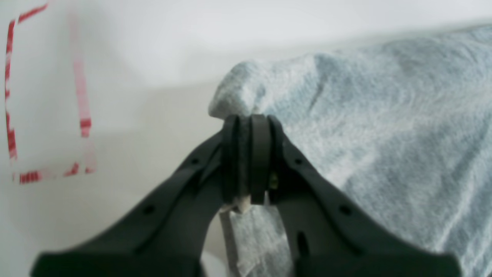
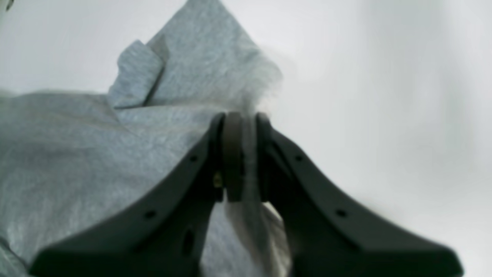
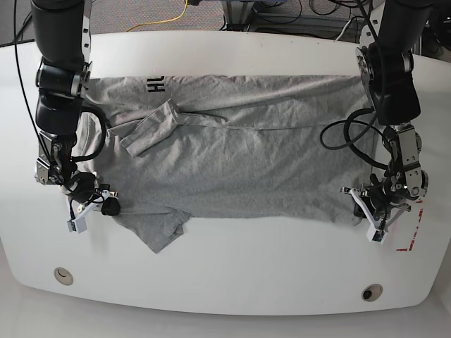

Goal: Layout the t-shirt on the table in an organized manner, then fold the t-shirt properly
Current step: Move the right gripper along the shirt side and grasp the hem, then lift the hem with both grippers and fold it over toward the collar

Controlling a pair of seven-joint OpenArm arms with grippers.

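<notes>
The light grey t-shirt (image 3: 239, 162) lies spread across the white table (image 3: 246, 282), with black letters (image 3: 156, 86) near its far left edge. One sleeve (image 3: 151, 130) is folded onto the body and another (image 3: 165, 236) sticks out at the near left. My left gripper (image 3: 358, 204) is shut on the t-shirt's near right corner. In the left wrist view the left gripper (image 1: 248, 119) pinches a bunched fold of the t-shirt (image 1: 384, 134). My right gripper (image 3: 111, 205) is shut on the near left edge. The right wrist view shows the right gripper (image 2: 240, 115) clamping the t-shirt (image 2: 77, 154).
A red dashed rectangle mark (image 3: 412, 239) (image 1: 10, 138) lies just right of my left gripper. Two round grommet holes (image 3: 63, 275) (image 3: 371, 291) sit near the table's front edge. Cables run behind the table's far edge.
</notes>
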